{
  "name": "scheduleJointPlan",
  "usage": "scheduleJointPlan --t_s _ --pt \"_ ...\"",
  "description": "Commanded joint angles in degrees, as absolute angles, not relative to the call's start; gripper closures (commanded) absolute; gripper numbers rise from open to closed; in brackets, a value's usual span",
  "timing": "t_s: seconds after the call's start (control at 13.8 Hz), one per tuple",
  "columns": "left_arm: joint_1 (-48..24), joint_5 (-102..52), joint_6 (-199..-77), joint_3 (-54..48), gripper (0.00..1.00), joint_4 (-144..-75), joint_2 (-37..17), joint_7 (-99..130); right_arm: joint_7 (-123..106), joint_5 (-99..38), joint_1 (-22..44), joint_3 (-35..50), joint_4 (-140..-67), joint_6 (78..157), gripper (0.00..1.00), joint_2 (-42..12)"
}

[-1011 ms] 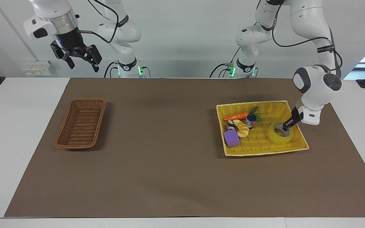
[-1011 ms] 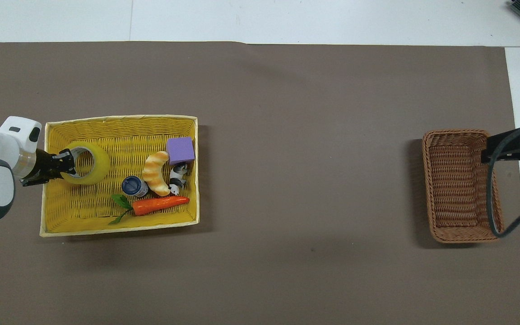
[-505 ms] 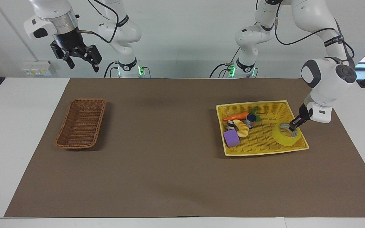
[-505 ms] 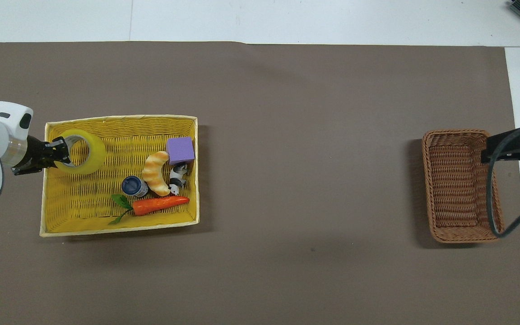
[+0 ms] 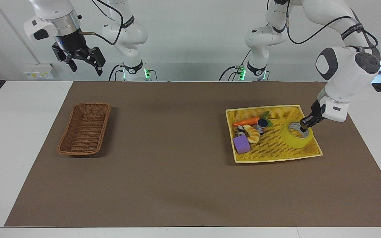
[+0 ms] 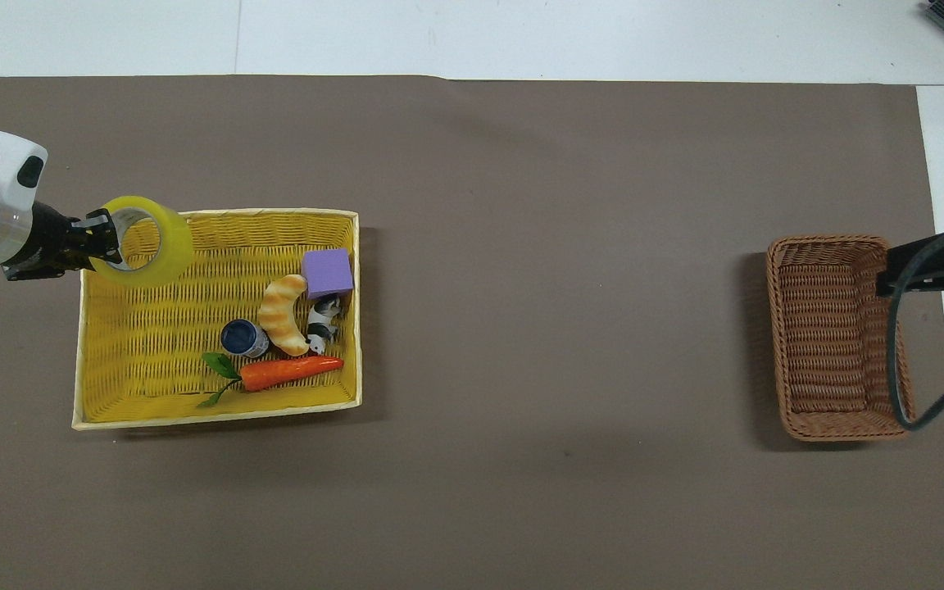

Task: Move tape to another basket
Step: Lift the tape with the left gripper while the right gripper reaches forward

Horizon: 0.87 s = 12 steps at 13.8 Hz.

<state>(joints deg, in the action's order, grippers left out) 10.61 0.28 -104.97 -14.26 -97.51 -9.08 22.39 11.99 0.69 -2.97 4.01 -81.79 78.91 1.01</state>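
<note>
My left gripper (image 5: pixel 304 127) (image 6: pixel 103 239) is shut on the wall of the yellow tape roll (image 5: pixel 297 137) (image 6: pixel 162 246) and holds it lifted over the yellow basket (image 5: pixel 276 158) (image 6: pixel 152 385), over that basket's corner at the left arm's end. The dark brown wicker basket (image 5: pixel 84 129) (image 6: pixel 837 336) sits at the right arm's end of the mat and holds nothing. My right gripper (image 5: pixel 84 62) is open and hangs high in the air above the table's edge near the brown basket; the arm waits.
In the yellow basket lie a purple block (image 5: pixel 241 144) (image 6: pixel 328 273), a croissant (image 5: pixel 252 133) (image 6: pixel 282 315), a carrot (image 5: pixel 246 121) (image 6: pixel 292 372), a small blue-lidded jar (image 5: pixel 262 125) (image 6: pixel 240 337) and a black-and-white toy (image 6: pixel 323 321). A brown mat (image 5: pixel 177 172) covers the table.
My left gripper has risen with the tape roll, lifting it off the yellow basket's floor and carrying it toward that basket's corner. The right arm has barely moved.
</note>
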Motion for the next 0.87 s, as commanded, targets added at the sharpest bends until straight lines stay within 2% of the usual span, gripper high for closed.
scheduleJointPlan --t_s 0.0,0.79 --pt "6.08 0.62 -100.11 -13.62 1.00 -94.39 -9.23 22.59 10.28 -0.26 -3.78 4.39 -83.58 79.28 0.00 2.37" --pt "-15.54 -0.09 -90.98 -13.89 1.00 -91.41 -8.35 34.36 11.33 -7.28 -2.90 4.48 -91.22 84.01 0.00 4.13"
